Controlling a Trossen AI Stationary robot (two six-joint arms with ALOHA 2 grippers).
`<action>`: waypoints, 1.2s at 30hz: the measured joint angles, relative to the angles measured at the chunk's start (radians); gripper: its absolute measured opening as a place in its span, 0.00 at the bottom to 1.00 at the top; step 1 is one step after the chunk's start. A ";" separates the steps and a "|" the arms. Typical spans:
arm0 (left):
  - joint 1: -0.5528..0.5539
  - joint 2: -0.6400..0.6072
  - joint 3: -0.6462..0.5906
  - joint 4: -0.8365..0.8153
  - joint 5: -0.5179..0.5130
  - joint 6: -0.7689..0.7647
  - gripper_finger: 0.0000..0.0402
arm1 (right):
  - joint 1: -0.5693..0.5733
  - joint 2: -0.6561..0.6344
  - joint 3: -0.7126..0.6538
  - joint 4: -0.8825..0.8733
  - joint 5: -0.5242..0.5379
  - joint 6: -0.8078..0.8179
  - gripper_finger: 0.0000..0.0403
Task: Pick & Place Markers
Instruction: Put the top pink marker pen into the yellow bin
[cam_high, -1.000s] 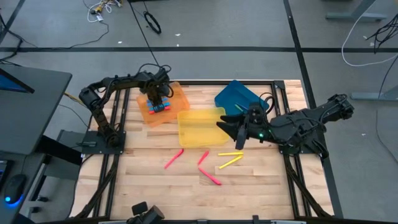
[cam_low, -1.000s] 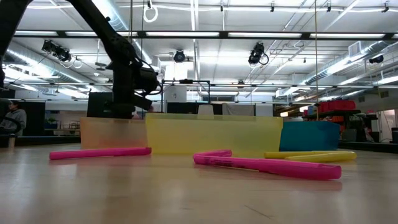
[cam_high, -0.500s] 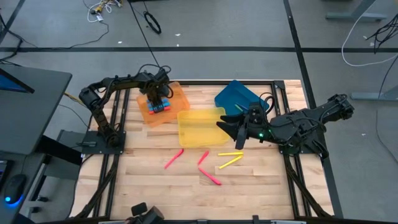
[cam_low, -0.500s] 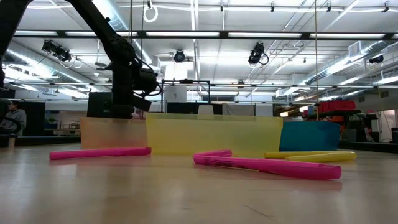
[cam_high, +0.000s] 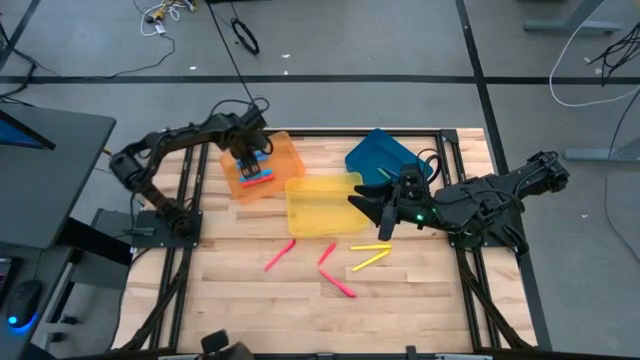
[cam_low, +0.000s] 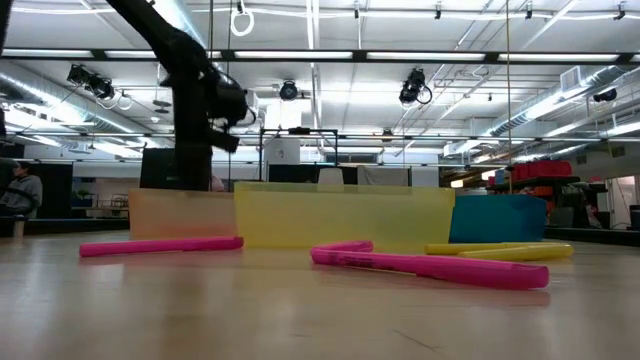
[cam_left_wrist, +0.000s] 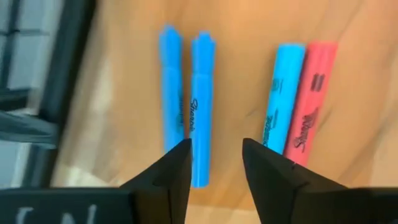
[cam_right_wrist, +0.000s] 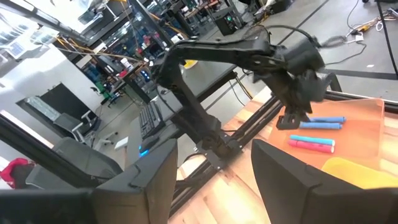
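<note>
**Risk: disturbing the sorted markers**

Left gripper (cam_left_wrist: 214, 155) hovers, jaws spread and empty, over the orange tray (cam_high: 285, 160) holding blue markers (cam_left_wrist: 200, 106). Descending could scatter them. Pink markers (cam_high: 279, 255) lie on the desk (cam_high: 240, 290); right gripper (cam_high: 366, 205) waits, jaws spread.

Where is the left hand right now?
In the high view, the left hand hangs open and empty above the orange tray, over its markers, at the table's far left.
</note>
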 joint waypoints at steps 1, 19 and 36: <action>-0.004 -0.029 0.000 -0.001 0.000 -0.003 0.36 | 0.000 0.000 0.000 0.000 0.000 -0.002 0.51; -0.308 -0.444 0.001 -0.241 0.103 -0.234 0.15 | -0.081 0.000 0.000 -0.024 -0.049 -0.076 0.51; -0.735 -0.401 0.208 -0.325 0.032 -0.754 0.05 | -0.246 -0.043 0.000 -0.213 -0.419 -0.281 0.51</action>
